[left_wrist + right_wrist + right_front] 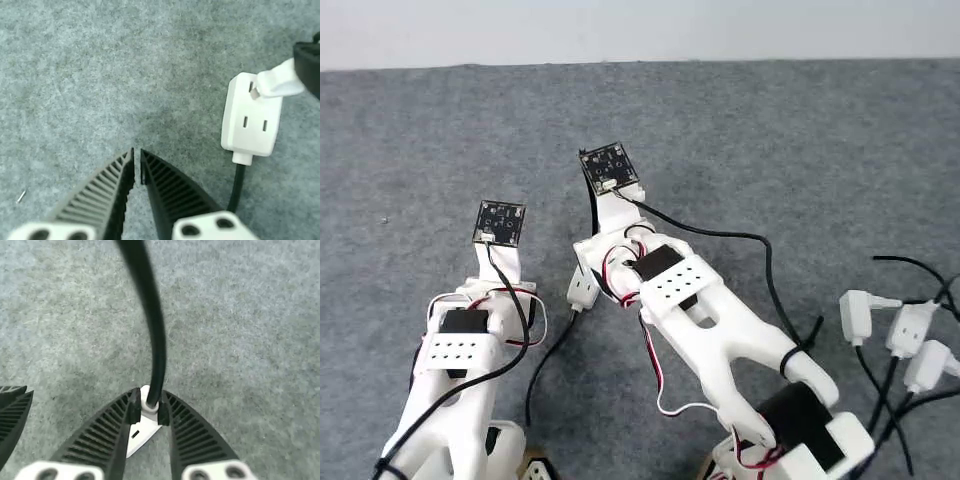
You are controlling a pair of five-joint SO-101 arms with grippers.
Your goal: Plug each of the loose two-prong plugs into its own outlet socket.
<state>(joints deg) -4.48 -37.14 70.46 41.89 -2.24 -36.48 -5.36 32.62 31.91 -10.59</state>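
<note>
Your right pincer (148,395) pinches the plug (140,432) at the outlet block (250,120) on the desk (75,75), left pincer (136,152) pressed together empty beside it, so a tilted push may skid the unheld block away.

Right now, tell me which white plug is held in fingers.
The plug pinched by the right gripper, up against the outlet block. The other three plugs are already plugged into their own outlet blocks.
</note>
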